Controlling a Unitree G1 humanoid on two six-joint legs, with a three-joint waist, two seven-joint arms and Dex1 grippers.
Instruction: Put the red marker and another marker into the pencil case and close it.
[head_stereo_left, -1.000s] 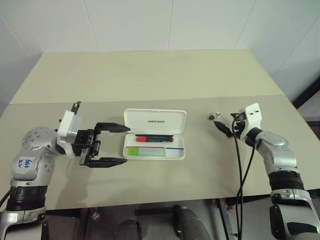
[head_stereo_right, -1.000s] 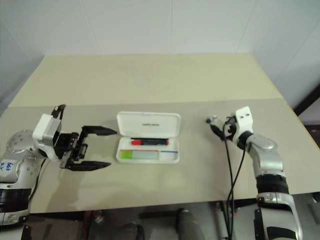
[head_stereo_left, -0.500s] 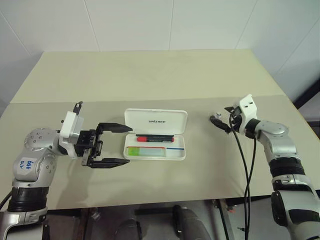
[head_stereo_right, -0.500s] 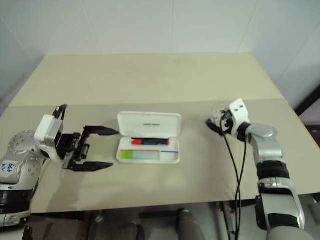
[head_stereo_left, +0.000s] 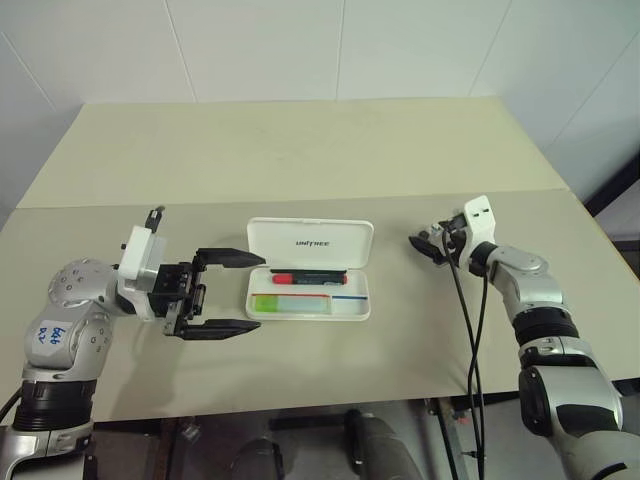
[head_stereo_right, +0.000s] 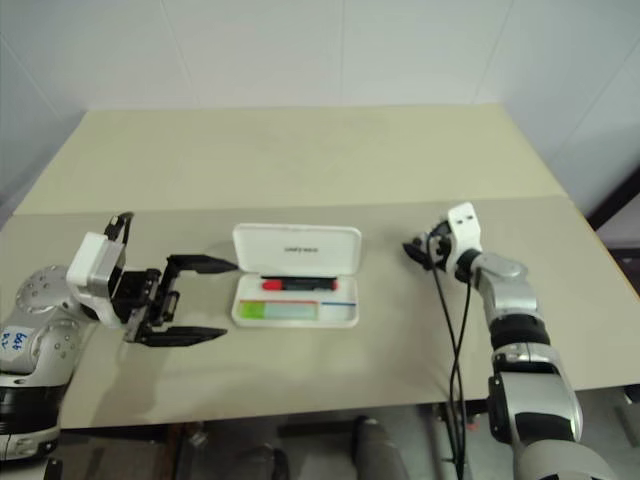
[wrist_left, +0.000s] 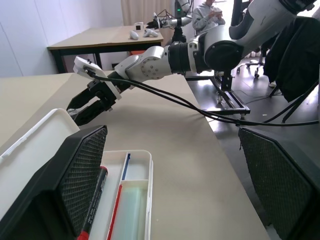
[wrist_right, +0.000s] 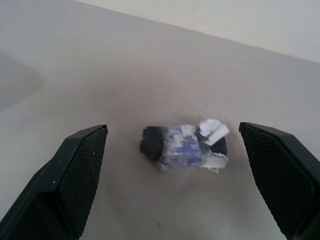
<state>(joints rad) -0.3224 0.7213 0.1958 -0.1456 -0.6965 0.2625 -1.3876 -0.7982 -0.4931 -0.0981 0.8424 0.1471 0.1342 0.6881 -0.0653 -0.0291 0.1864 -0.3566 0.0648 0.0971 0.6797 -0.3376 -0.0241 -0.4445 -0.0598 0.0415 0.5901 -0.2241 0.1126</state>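
Observation:
The white pencil case (head_stereo_left: 310, 241) lies open at the table's middle, its lid raised toward the back. In its tray (head_stereo_left: 355, 305) rest the red marker (head_stereo_left: 308, 277), dark-bodied with a red end, and in front of it the light-green other marker (head_stereo_left: 290, 303). My left gripper (head_stereo_left: 258, 291) hovers open just left of the case, fingers pointing at it and holding nothing. The left wrist view looks along the tray (wrist_left: 146, 165) and the red marker (wrist_left: 95, 192). My right gripper (head_stereo_left: 425, 243) is open, right of the case.
A small dark, blue and white scrap (wrist_right: 184, 145) lies on the table between my right gripper's fingers (wrist_right: 75, 170). A black cable (head_stereo_left: 470, 330) hangs from the right arm. Bare tabletop (head_stereo_left: 300, 160) stretches behind the case.
My right gripper has moved left and a little lower, toward the small scrap and the case. The left gripper and the case with its markers have stayed put.

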